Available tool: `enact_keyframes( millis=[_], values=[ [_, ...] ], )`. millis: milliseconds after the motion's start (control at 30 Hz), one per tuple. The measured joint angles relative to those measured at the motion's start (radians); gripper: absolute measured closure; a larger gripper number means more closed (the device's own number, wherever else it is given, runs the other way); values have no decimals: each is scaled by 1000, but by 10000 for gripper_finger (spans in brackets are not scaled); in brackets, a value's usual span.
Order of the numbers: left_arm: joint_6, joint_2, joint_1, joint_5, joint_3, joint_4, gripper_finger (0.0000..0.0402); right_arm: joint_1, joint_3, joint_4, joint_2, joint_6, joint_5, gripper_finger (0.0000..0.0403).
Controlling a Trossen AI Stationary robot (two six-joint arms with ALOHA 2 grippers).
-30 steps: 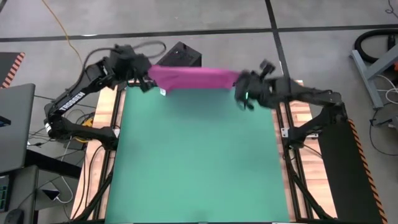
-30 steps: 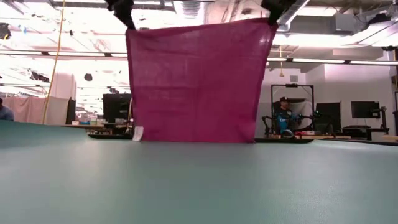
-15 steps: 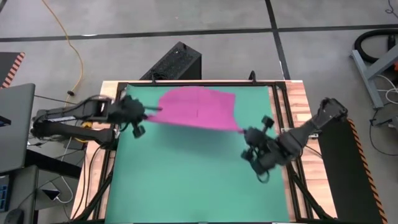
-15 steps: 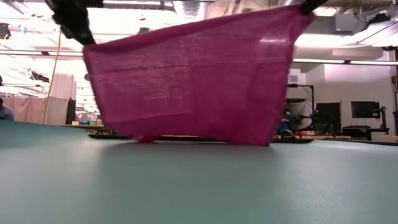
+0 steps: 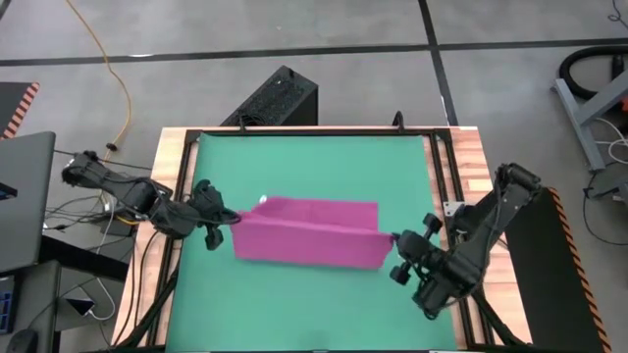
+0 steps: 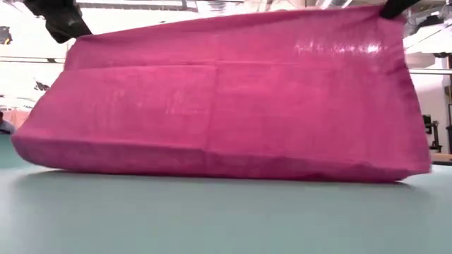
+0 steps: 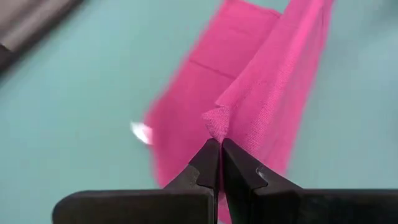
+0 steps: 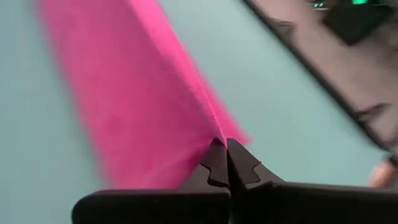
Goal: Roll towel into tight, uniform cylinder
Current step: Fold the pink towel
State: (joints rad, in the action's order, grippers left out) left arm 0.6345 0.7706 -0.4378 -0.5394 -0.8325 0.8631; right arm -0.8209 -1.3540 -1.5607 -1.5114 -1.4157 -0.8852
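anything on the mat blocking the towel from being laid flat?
Nothing visible. Left gripper and right gripper each pinch a corner of the towel, whose far part already lies on the green mat. The mat around it shows no other object.

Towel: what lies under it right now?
Under the towel only the green mat shows, around its edges. The towel's far part lies on the mat, its near edge pinched up by the left tool and right tool. Anything beneath is covered.
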Motion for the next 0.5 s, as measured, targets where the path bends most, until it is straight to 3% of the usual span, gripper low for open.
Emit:
enact_keyframes(
  millis=[233,500],
  values=[
    [16,65,0,-17,18,7,401,152,0,51,-34,125,72,403],
    [93,175,0,9,26,39,401,240,0,129,-108,270,177,403]
  ],
)
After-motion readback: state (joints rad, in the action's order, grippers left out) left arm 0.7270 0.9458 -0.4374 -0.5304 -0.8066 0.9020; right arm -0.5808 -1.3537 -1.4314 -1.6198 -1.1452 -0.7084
